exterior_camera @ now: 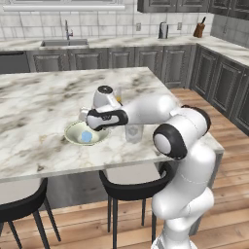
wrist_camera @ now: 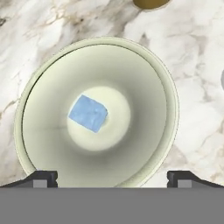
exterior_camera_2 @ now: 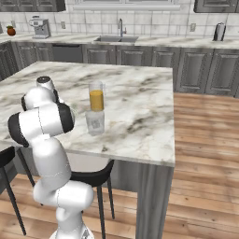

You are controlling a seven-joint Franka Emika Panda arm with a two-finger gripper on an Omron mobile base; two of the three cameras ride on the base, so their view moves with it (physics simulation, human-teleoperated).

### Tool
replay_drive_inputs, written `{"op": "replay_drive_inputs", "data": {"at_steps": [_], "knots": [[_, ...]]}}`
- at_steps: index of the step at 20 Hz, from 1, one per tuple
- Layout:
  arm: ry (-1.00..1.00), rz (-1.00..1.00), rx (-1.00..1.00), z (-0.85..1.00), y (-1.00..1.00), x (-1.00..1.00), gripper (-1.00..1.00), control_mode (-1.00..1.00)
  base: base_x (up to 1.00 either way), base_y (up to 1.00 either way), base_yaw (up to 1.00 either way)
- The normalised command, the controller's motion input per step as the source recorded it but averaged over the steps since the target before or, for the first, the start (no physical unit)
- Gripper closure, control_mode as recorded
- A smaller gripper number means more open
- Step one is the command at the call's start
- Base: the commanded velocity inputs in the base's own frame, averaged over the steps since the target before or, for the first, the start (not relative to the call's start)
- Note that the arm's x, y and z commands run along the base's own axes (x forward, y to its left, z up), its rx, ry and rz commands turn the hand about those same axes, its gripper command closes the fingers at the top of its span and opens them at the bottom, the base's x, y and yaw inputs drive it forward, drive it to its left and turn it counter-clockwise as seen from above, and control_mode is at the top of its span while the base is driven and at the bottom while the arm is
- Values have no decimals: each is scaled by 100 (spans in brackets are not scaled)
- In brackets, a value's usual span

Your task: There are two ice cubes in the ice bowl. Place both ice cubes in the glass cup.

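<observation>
The ice bowl (wrist_camera: pixel 166 87), pale greenish-cream and wide, sits on the marble island directly under my hand. One pale-blue ice cube (wrist_camera: pixel 88 113) lies at its middle, also seen as a blue spot, the ice cube (exterior_camera: pixel 86 137), in the bowl (exterior_camera: pixel 73 131). My gripper (wrist_camera: pixel 113 178) hovers above the bowl, open, fingertips (wrist_camera: pixel 43 177) wide apart with nothing between them. In the left base view the gripper (exterior_camera: pixel 87 122) hangs just over the bowl's rim. The glass cup (exterior_camera: pixel 133 132) stands just right of the bowl, near the island's front edge; the same glass cup (exterior_camera_2: pixel 95 121) shows clear, its contents unreadable.
A taller glass of orange juice (exterior_camera_2: pixel 96 99) stands just behind the glass cup; its base (wrist_camera: pixel 151 3) shows at the top of the hand view. The island's front edge (exterior_camera: pixel 97 168) runs near the bowl, with dark stools (exterior_camera: pixel 131 187) below it.
</observation>
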Motion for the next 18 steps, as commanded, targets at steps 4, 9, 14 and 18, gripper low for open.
{"op": "replay_drive_inputs", "data": {"at_steps": [4, 9, 14, 18], "knots": [[1, 2, 0, -33, 29, 26, -100, -100, 0, 0, 0], [3, 1, 0, -29, 28, 13, -100, -100, 0, 0, 0], [2, 0, 0, -32, 4, 11, -100, -100, 0, 0, 0], [0, 0, 0, -19, 3, 26, -100, -100, 0, 0, 0]]}}
